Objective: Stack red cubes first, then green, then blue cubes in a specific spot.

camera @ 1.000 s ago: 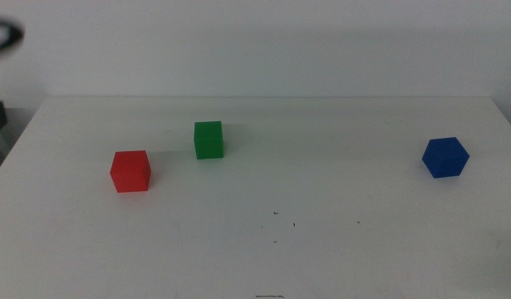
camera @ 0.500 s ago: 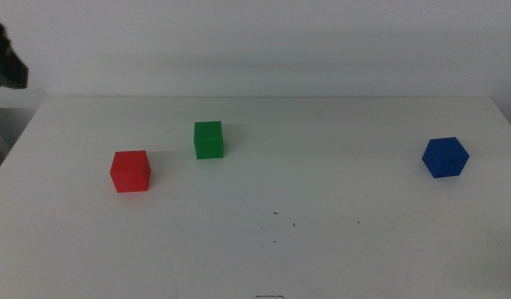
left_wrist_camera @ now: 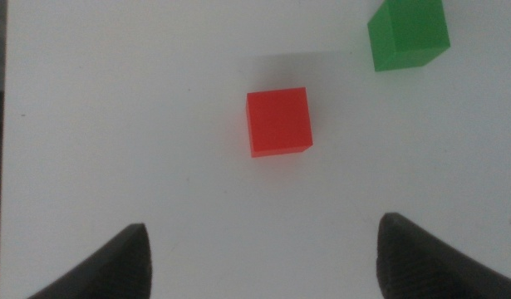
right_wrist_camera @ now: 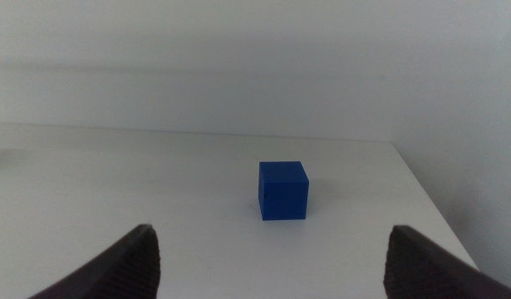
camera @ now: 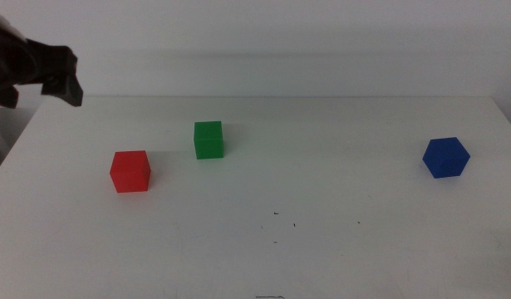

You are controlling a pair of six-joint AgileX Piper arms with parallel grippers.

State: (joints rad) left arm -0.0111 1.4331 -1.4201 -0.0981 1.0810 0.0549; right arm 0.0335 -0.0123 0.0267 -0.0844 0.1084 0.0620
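Note:
The red cube [camera: 130, 171] sits at the table's left, the green cube [camera: 208, 139] just behind and right of it, and the blue cube [camera: 445, 157] far to the right. A patch of white tabletop with tiny dark specks [camera: 280, 220] lies near the front middle. My left arm [camera: 31, 66] reaches in over the table's far left corner. In its wrist view the left gripper [left_wrist_camera: 263, 264] hangs open above the red cube [left_wrist_camera: 278, 122], with the green cube [left_wrist_camera: 409, 33] beside it. The right gripper [right_wrist_camera: 276, 266] is open and empty, facing the blue cube [right_wrist_camera: 282, 190] from a distance.
The white table [camera: 338, 124] ends at a pale wall behind. Its right edge [right_wrist_camera: 429, 195] runs close to the blue cube, and the left edge [left_wrist_camera: 4, 149] lies not far from the red cube.
My left arm has swung in from the picture's left edge, moving right over the table's far left corner. The cubes have not moved.

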